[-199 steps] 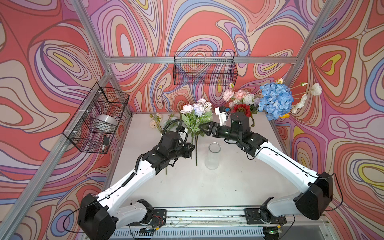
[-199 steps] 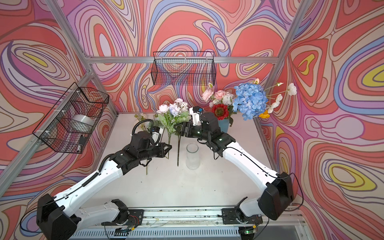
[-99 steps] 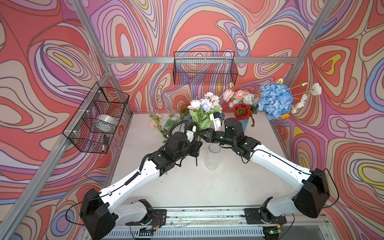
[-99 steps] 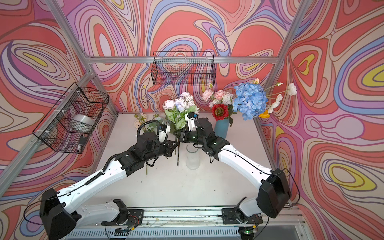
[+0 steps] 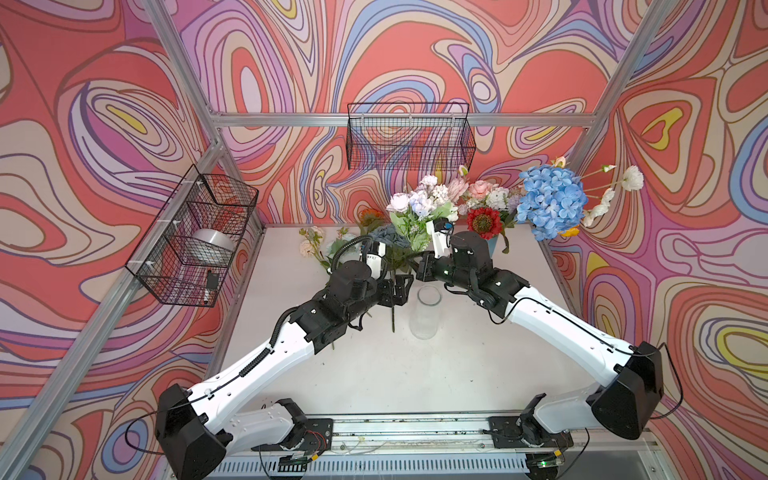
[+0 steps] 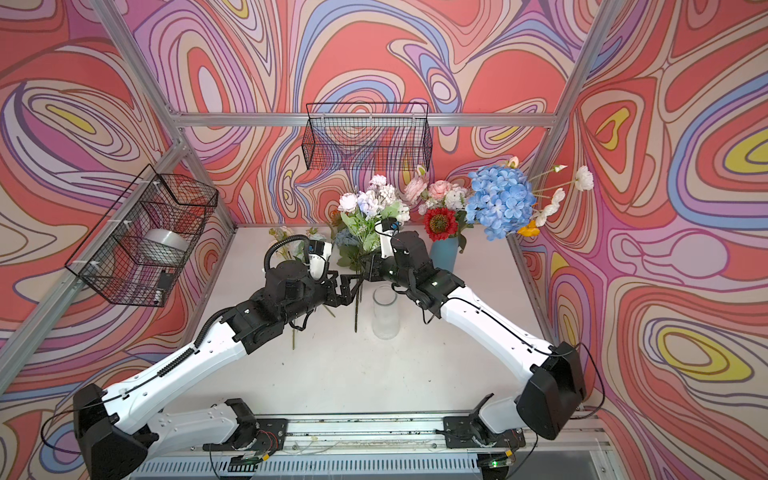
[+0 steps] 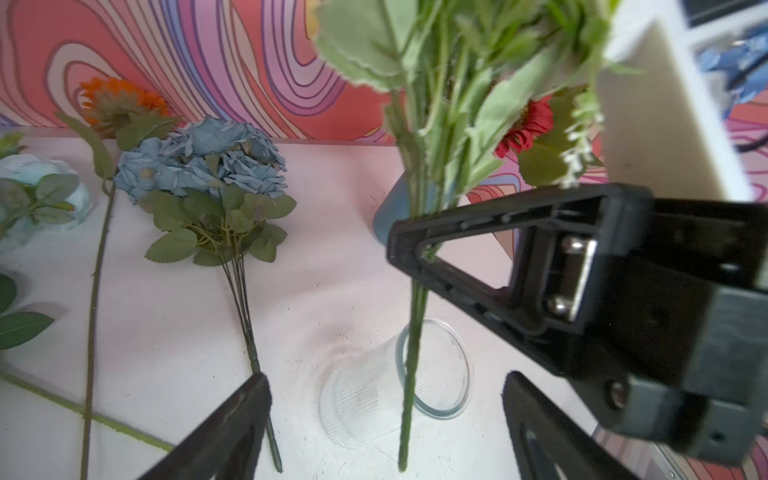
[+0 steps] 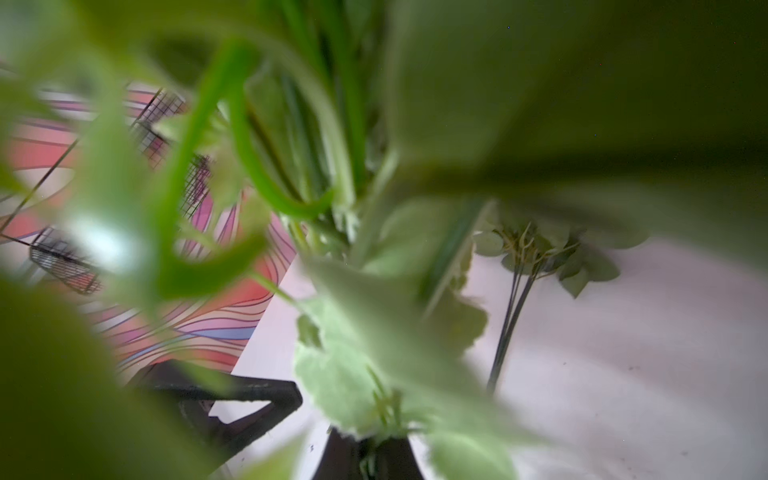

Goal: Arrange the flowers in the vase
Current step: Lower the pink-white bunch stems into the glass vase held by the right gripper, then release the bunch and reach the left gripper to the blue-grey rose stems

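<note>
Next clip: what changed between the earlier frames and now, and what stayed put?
The mixed spray was handed over: the right pincer closed on its stem, then the left pincer opened and let go. The spray shifted rightward, toward the glass vase, but its stem is not in it yet. Unchanged: the glass vase, the blue vase with its flowers, the dusty-blue roses lying flat.

A: Is there any lettering here that you can actually read?

B: No, none. The white camera housing (image 5: 375,258) on the left arm's wrist carries a short line of dark print in a top view, but it is too small and blurred to make out.

A: What about the wire basket (image 5: 191,237) on the side wall?

B: Nothing legible shows on it in either top view.
</note>
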`<state>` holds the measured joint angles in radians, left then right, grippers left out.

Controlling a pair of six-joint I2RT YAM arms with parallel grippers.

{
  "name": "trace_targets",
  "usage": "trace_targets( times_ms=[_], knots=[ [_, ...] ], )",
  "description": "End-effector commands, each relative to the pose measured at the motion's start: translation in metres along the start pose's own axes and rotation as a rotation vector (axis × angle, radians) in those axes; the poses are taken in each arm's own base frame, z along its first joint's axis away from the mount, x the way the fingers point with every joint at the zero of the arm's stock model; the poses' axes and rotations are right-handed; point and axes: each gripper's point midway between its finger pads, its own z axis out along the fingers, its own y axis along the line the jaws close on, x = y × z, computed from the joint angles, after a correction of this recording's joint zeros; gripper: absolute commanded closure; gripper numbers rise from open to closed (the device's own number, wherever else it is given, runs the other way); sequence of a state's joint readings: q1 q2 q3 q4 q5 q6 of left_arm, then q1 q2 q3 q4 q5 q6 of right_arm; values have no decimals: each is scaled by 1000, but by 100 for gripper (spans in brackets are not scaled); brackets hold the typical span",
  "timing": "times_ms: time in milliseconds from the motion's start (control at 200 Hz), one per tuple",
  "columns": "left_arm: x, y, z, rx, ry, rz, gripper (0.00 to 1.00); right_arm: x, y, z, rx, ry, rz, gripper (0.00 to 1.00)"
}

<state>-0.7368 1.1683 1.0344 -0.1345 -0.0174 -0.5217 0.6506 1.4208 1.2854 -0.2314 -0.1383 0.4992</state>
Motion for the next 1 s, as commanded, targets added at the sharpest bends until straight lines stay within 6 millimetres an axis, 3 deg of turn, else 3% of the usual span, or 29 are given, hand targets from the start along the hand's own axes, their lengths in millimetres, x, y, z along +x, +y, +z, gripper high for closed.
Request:
trace_targets(
  times_ms=[0,100,220,426,621,821,996],
  knots=[
    [6,39,0,-151,4,-106,2,-36,-12,-28,148,-123,-140,100],
    [21,63,10,-195,54,-206,3,-48,-19,-40,217,-181,-199,100],
    [39,73,25,-180,112,-280,6,-50,-28,-49,262,-226,-232,100],
    [48,67,46,-144,164,-293,8,-22,-35,-45,200,-236,-231,100],
    [45,64,53,-137,183,-272,9,9,-46,-38,147,-253,-221,100],
    [56,73,57,-168,210,-216,10,35,-60,-28,147,-217,-209,94],
    [79,92,78,-223,306,-160,15,42,-61,-29,137,-200,-197,85]
  ],
)
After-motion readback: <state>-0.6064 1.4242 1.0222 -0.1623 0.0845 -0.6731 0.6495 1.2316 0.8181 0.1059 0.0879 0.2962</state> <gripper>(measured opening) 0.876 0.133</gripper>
